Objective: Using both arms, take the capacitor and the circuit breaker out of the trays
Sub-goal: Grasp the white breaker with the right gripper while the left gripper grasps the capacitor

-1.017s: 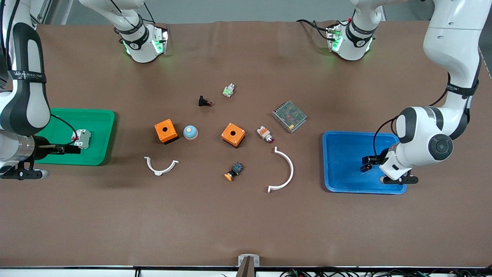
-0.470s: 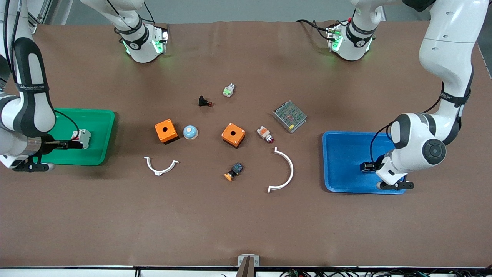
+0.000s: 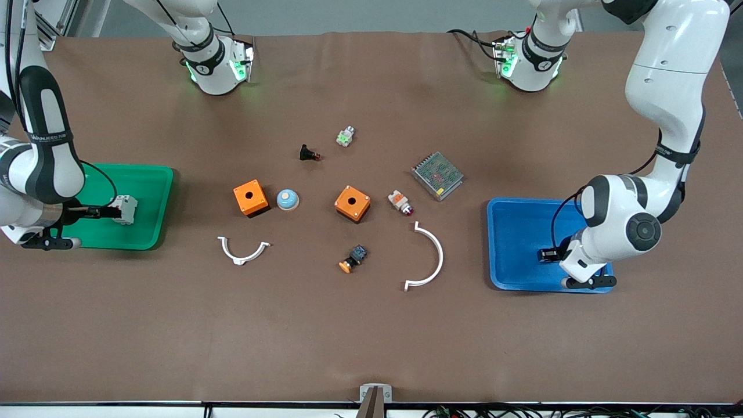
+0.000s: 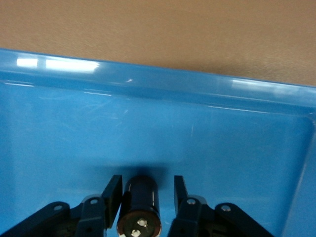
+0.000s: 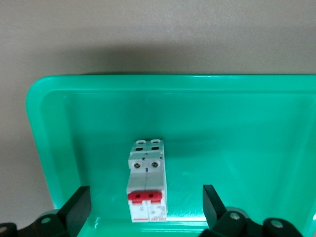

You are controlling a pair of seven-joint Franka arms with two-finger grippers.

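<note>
The capacitor [image 4: 140,200], a stubby black cylinder, lies on the floor of the blue tray [image 3: 516,232] at the left arm's end of the table. My left gripper [image 4: 147,181] is open around it, with a clear gap at one finger; it is low in the tray [image 3: 544,254]. The breaker [image 3: 125,209], a white-grey block with red levers, rests in the green tray [image 3: 145,191] at the right arm's end. In the right wrist view the breaker [image 5: 146,173] lies between the wide-open fingers of my right gripper [image 5: 145,193], untouched. That gripper [image 3: 104,212] is above the green tray.
On the table between the trays lie two orange boxes [image 3: 249,197] [image 3: 352,203], a blue dome [image 3: 287,199], a black part with a red tip [image 3: 309,154], a metal-grid unit [image 3: 437,175], a lamp [image 3: 400,202], a black-blue button [image 3: 354,258] and two white curved strips [image 3: 244,251] [image 3: 429,255].
My right gripper has come down toward the breaker in the green tray. My left arm has shifted slightly over the blue tray.
</note>
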